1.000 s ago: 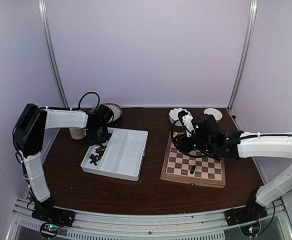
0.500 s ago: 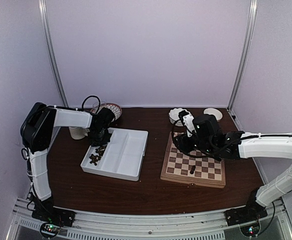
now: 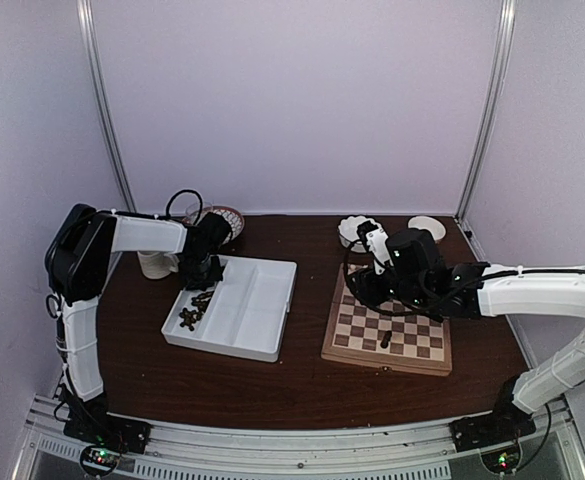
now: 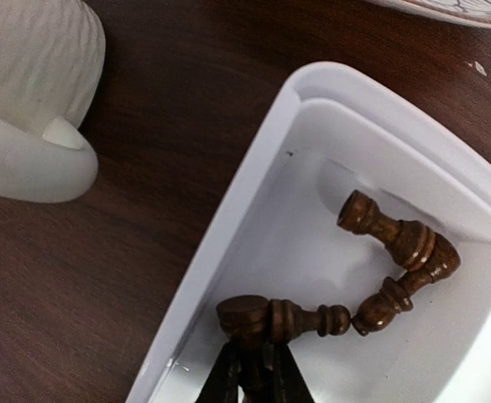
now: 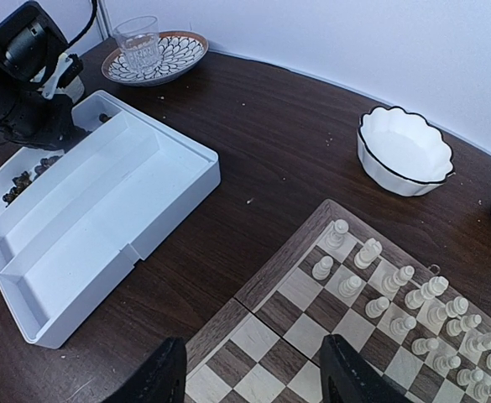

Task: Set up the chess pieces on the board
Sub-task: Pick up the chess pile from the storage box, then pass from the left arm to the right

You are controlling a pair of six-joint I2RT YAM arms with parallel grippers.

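Observation:
In the left wrist view my left gripper [image 4: 253, 374] is shut on the wide base of a dark brown chess piece [image 4: 283, 319] that lies on its side in the corner of the white tray [image 4: 253, 176]. Two more dark pieces [image 4: 396, 239] lie just beyond it. From above, the left gripper [image 3: 200, 272] is at the tray's far left compartment, over the pile of dark pieces [image 3: 190, 310]. The board [image 3: 387, 325] has one dark piece [image 3: 385, 342] standing on it. My right gripper [image 5: 249, 382] hovers open over the board's [image 5: 287, 336] far-left corner, holding nothing.
Cream chessmen [image 5: 396, 294] fill the board's far rows. A white scalloped bowl [image 5: 404, 151] sits behind the board. A glass on a patterned plate [image 5: 142, 46] and a white ribbed cup [image 4: 27, 92] stand behind the tray's left end.
The left gripper's jaws have shut on the base of a dark piece in the tray. The left arm shifted slightly. The right arm has stayed still.

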